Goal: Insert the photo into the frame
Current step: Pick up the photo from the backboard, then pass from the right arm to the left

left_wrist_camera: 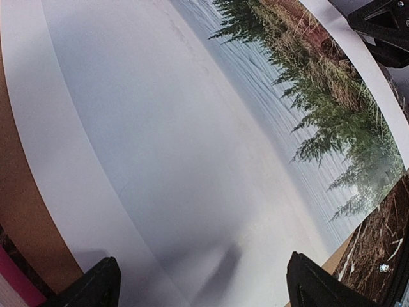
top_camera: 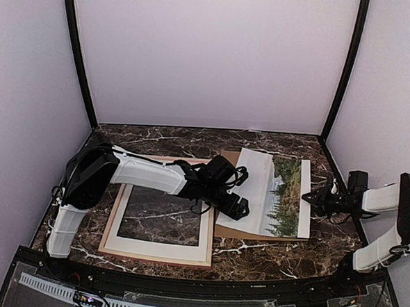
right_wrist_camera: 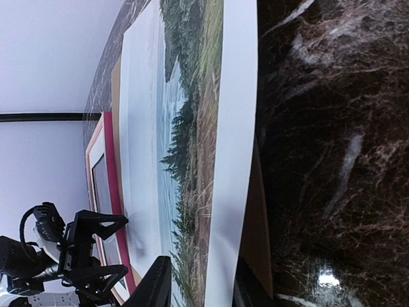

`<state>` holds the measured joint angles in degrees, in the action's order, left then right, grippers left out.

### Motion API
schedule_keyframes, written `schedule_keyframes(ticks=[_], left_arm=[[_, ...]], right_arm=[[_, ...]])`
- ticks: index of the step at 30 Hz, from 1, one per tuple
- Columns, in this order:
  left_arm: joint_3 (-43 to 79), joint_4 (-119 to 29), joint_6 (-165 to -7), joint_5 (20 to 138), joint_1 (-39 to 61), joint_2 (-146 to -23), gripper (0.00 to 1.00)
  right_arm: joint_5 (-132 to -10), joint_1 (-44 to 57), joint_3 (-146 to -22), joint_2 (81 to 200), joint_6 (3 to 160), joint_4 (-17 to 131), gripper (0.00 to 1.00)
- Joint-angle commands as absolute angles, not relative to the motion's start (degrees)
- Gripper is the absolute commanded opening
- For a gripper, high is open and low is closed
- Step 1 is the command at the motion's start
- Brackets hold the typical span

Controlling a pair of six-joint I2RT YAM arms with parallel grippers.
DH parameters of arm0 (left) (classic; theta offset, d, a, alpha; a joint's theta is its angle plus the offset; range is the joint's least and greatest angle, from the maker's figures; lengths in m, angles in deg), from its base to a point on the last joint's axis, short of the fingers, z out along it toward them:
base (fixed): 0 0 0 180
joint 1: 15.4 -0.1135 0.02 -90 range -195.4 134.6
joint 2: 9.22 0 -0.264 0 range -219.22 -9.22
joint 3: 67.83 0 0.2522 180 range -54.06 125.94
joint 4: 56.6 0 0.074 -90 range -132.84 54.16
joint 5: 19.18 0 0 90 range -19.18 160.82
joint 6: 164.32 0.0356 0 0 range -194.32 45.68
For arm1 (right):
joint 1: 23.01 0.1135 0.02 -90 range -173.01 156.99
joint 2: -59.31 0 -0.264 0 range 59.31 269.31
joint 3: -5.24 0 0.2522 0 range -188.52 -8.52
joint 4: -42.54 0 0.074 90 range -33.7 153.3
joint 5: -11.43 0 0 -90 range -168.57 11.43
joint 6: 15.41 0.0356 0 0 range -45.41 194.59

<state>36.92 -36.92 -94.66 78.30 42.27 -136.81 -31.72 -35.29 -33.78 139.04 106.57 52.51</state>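
the left claw (top_camera: pixel 235 207) is spread wide right over the pale sky side of the photo (top_camera: pixel 272 196). i cannot tell if it touches the paper. the right claw (top_camera: pixel 312 199) is only partly open and closing, and the photo's white edge by the trees sits between its two fingers. the photo lies face up between the two claws, on a brown board (top_camera: pixel 256 234) on the table (top_camera: pixel 268 258). the frame (top_camera: pixel 155 260) lies flat beside the left claw, on the side away from the right claw, with a white border (top_camera: pixel 161 248) in it.
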Motion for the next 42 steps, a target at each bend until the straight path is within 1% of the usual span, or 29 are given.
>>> schedule_keyframes(ticks=[1,4,8,12,16,21,24,26,30,34,37,42], left_arm=[[35.2,-33.0,-95.3,79.1,42.5,-137.2,0.93],[35.4,-33.0,-95.2,79.1,42.5,-137.2,0.93],[35.6,-32.8,-95.0,79.1,42.5,-137.1,0.93],[35.7,-33.2,-94.4,79.3,42.6,-135.8,0.95],[34.1,-36.0,-92.2,79.3,42.5,-131.1,0.97],[27.5,-45.8,-88.0,79.6,42.9,-123.0,0.99],[24.2,-52.2,-82.2,77.4,43.9,-117.4,0.99],[23.2,-53.7,-77.0,74.3,45.2,-115.6,0.99],[24.2,-55.0,-63.7,65.5,49.3,-114.9,0.99],[24.8,-58.1,-52.9,61.2,52.9,-115.4,0.99],[26.1,-59.1,-47.5,59.8,54.7,-116.8,0.99],[30.9,-59.7,-42.8,54.9,55.8,-120.7,0.99]], right_arm=[[-32.2,-33.2,-36.4,140.9,105.3,52.4,0.28],[-32.4,-32.4,-37.4,141.9,104.9,52.7,0.24],[-33.0,-32.2,-39.1,141.2,103.7,55.3,0.14],[-34.2,-32.2,-42.1,137.4,103.2,60.4,0.00],[-35.5,-31.7,-47.1,133.7,104.3,66.0,0.00],[-37.0,-29.7,-54.5,132.5,107.6,73.2,0.00],[-36.3,-28.7,-57.6,131.7,111.7,74.1,0.00],[-36.3,-27.2,-59.5,130.9,115.7,73.8,0.00],[-36.9,-23.7,-63.6,130.0,121.9,73.5,0.00],[-37.2,-20.4,-65.6,129.6,128.0,70.9,0.00],[-37.0,-18.5,-66.6,130.0,131.1,68.9,0.00],[-36.0,-15.1,-66.5,131.1,134.5,65.9,0.00]])
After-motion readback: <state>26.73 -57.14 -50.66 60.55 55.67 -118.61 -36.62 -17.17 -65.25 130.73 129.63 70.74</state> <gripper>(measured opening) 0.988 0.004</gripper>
